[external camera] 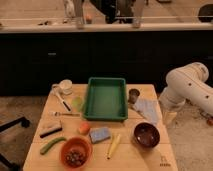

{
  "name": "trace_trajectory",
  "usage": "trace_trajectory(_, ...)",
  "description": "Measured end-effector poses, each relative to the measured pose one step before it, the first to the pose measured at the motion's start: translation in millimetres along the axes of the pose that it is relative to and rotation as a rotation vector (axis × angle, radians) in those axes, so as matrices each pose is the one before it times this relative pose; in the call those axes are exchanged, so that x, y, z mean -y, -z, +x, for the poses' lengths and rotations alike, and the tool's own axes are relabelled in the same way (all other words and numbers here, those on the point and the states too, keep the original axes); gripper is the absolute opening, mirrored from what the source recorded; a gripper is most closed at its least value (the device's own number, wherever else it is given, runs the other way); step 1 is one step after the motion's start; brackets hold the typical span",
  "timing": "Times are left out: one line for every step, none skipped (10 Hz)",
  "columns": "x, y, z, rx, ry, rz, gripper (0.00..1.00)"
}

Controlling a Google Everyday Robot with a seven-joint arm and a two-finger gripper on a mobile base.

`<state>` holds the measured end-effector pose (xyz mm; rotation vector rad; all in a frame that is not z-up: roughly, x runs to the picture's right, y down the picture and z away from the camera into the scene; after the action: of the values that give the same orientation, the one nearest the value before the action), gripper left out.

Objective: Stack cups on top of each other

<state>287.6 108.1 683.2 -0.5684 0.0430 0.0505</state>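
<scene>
The dark grey metallic cup (pixel 133 95) stands upright on the wooden table (pixel 160 155), just right of the green tray (pixel 105 98). The pale light-green cup (pixel 77 103) stands left of the tray, near the white mug (pixel 65 86). The two cups are apart, with the tray between them. My white arm (pixel 187 89) hangs at the table's right side. My gripper (pixel 169 117) points down by the right table edge, beside a white cloth (pixel 147 109) and well right of the grey cup. It holds nothing that I can see.
A dark-brown bowl (pixel 146 135) sits front right. An orange bowl of nuts (pixel 76 151), a blue sponge (pixel 100 134), a banana (pixel 113 145), an orange fruit (pixel 84 127), a green vegetable (pixel 52 145) and a black brush (pixel 50 129) lie along the front. A dark counter stands behind.
</scene>
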Motion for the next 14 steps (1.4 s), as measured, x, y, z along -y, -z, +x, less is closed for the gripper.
trace_trajectory(0.02,0.02,-0.01,-0.00002,0.00005,0.00006,0.80)
trace_trajectory(0.00,-0.01,-0.03,0.00007,0.00001,-0.00003,0.80)
trace_trajectory(-0.12,0.10,0.43,0.00114,-0.00128,0.00079,0.80)
trace_trajectory(0.51,0.27,0.27,0.00358,0.00444,0.00364,0.80)
trace_trajectory(1.97,0.98,-3.44,0.02271,0.04215,0.00954,0.80)
trace_trajectory(2.29,0.52,-2.57,0.01137,0.03381,0.00518,0.80)
trace_trajectory(5.49,0.24,-5.05,0.01328,0.02946,0.00568,0.80)
trace_trajectory(7.83,-1.17,-8.02,0.00556,0.02853,0.00276,0.80)
trace_trajectory(6.64,-1.73,-10.52,0.00442,0.02375,-0.00096,0.80)
trace_trajectory(7.68,-2.68,-10.65,-0.00599,0.02918,-0.00181,0.80)
trace_trajectory(8.34,-3.69,-11.74,-0.00947,0.03261,-0.00572,0.80)
trace_trajectory(9.99,-6.08,-12.18,-0.01397,0.03262,-0.00842,0.80)
trace_trajectory(7.81,-8.41,-10.07,-0.01222,0.02517,-0.01476,0.80)
trace_trajectory(7.66,-9.89,-4.42,-0.01543,0.01909,-0.01715,0.80)
